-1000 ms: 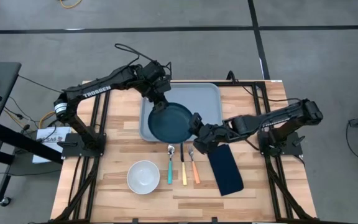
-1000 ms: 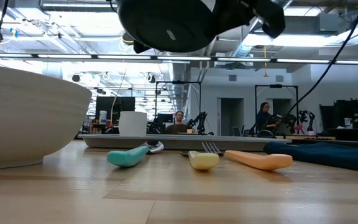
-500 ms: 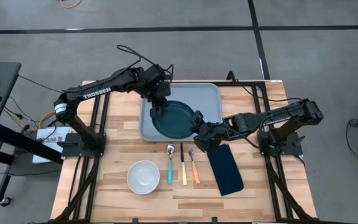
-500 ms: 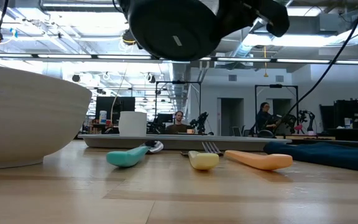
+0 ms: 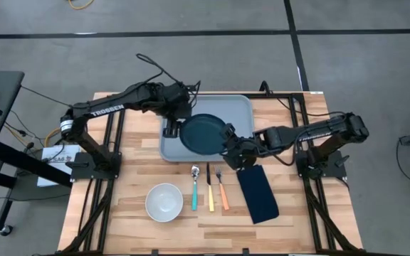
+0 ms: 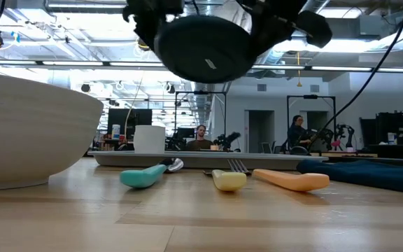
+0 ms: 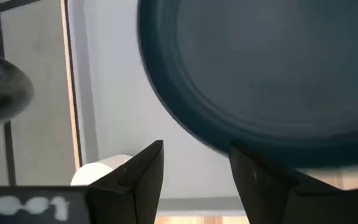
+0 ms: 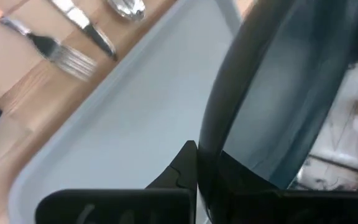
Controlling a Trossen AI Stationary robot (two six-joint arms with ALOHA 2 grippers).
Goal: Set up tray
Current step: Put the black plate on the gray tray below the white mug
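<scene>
The light grey-blue tray (image 5: 242,114) lies at the table's far middle. A dark navy round plate (image 5: 203,133) hangs tilted above it, high up in the low view (image 6: 201,42). My right gripper (image 5: 228,144) is shut on the plate's right rim. My left gripper (image 5: 172,129) stands open at the plate's left side, over the tray's left part. In the left wrist view its fingers (image 7: 194,163) are spread, with the plate's rim (image 7: 185,127) just beyond them. A white cup (image 7: 101,172) stands on the tray near that gripper. My right gripper pinches the plate's rim (image 8: 211,140) between its two fingers, on the side toward the table's right and near edge. The fingers come slanting down from the right. The plate is lifted clear of the tray and tilted, its far-left side higher.
On the wood in front of the tray lie a teal spoon (image 5: 195,188), a yellow knife (image 5: 209,190) and an orange fork (image 5: 222,190). A folded navy napkin (image 5: 258,193) lies to their right, a white bowl (image 5: 164,201) to their left.
My left gripper has opened and let go of the plate's left rim, rolling its wrist and drawing back a little toward the table's left. The plate stays in my right gripper, has shifted slightly right and tipped more steeply above the tray.
</scene>
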